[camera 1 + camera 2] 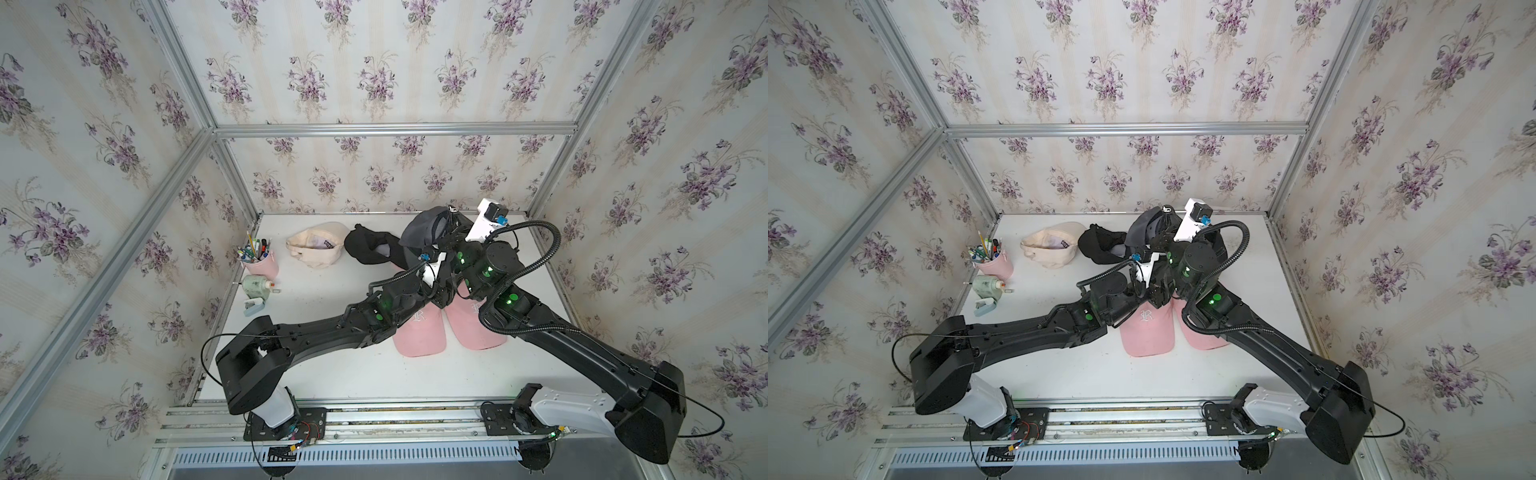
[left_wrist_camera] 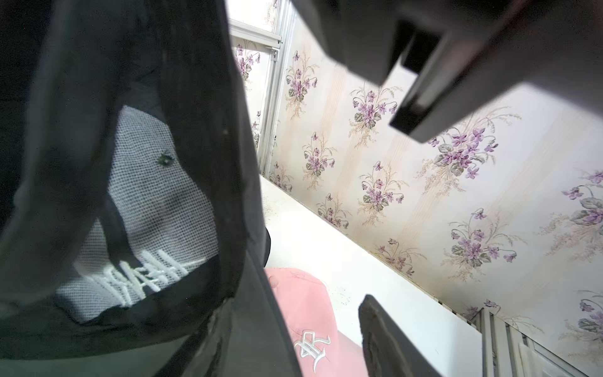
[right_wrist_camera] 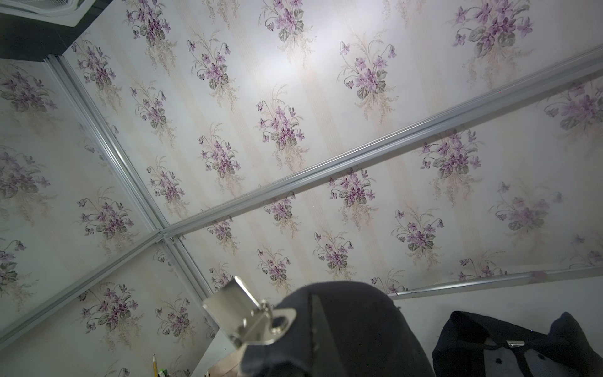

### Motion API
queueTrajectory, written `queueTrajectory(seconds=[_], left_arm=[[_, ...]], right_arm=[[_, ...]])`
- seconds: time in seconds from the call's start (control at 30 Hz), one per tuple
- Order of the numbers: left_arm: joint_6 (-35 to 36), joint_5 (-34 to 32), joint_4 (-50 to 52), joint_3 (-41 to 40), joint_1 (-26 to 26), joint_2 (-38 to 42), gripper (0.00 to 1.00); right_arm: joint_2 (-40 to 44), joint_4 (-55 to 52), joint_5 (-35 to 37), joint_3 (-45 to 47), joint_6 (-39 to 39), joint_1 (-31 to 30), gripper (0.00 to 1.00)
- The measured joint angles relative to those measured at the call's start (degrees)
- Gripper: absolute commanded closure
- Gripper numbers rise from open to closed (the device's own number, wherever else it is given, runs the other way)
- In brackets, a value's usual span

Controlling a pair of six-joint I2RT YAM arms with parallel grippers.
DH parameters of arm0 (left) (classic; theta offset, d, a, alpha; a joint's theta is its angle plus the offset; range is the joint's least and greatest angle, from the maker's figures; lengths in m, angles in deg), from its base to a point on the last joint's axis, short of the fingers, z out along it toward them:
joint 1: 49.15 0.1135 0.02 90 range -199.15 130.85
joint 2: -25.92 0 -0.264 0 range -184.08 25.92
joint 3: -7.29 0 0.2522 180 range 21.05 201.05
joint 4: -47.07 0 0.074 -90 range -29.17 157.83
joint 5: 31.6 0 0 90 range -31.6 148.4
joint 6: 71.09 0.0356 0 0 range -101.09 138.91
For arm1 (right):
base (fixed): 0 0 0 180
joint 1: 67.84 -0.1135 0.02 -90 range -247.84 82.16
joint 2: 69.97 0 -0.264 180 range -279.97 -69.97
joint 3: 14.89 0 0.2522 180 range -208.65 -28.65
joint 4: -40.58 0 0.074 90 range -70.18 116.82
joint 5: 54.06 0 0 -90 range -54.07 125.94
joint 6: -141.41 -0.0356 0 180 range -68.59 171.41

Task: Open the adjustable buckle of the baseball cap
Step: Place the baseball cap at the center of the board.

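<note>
A dark cap (image 2: 202,130) with white mesh lining (image 2: 156,202) beside the spread-open hand (image 2: 388,212), pink cap (image 2: 300,310) on table (image 2: 326,248).

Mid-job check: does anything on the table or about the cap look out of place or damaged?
Nothing spilled or damaged. The grey cap hangs above the table, pinched by the shut right gripper, its metal buckle jutting out with the flap seemingly lifted. The beige cap lies upside down.

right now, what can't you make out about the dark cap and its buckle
- Buckle: whether the strap runs through it; right wrist view, dark cap fabric covers that.
- Right gripper: its hold hidden in top views behind wrists.
- Pink caps: backs under both arms, top views.
</note>
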Motion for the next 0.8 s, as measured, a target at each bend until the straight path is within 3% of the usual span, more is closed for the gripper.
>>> queueTrajectory(seconds=[0.13,0.67,0.8], left_arm=[[0.1,-1.9,1.7,1.9,0.7,-2.3,0.44],[-1.2,-2.4,4.7,2.0,2.3,-1.1,0.96],[0.1,-1.3,7.0,0.6,2.3,1.7,1.0]], right_arm=[[-0.2,0.2,0.6,-0.2,0.0,-0.7,1.0],[-0.2,0.3,2.3,0.8,0.2,-1.7,1.0],[0.0,1.4,2.1,1.8,0.5,-1.7,1.0]])
